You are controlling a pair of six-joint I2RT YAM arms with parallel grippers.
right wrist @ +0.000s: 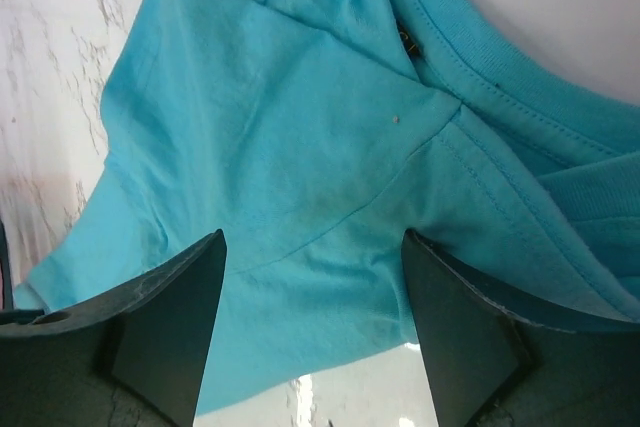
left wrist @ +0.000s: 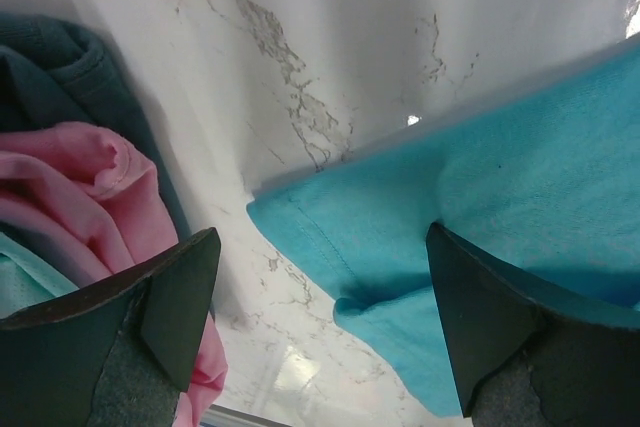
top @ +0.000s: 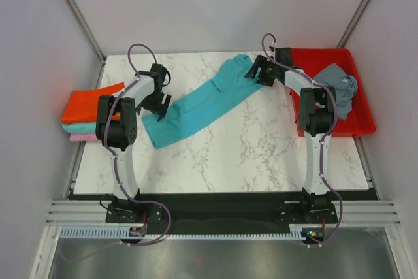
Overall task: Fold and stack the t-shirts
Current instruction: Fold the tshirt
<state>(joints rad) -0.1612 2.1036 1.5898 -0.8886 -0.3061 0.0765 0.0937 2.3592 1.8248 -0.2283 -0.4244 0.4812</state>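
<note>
Turquoise t-shirt [top: 202, 106] lies drawn out in a long diagonal band across the marble surface [top: 228, 161], with its hem end toward the left arm and its collar [right wrist: 520, 87] end toward the right arm. It is partly gathered lengthwise and not flat. Finished stack at the left edge of the surface: orange-red t-shirt [top: 88, 104] on top, then teal t-shirt [top: 81, 127], then pink t-shirt [top: 78, 138]. Slate grey t-shirt [top: 339, 86] is bunched in the red tray [top: 366, 125] at right, not yet folded. Handling judgement: thin, light, limp knit that will sag and wrinkle, drag on the marble, and hold no crease of its own. Best taken at double-stitched edges, meaning the hem corner [left wrist: 300, 217] and the shoulder seam beside the collar, with a pinch that picks up both layers. Left end effector [left wrist: 320, 247]: jaws wide apart and empty, straddling the hem corner. One finger overlaps the cloth in the wrist view, but contact cannot be confirmed. Right end effector [right wrist: 315, 247]: jaws likewise wide apart, gripping nothing, poised over the shoulder panel just below the collar.
</note>
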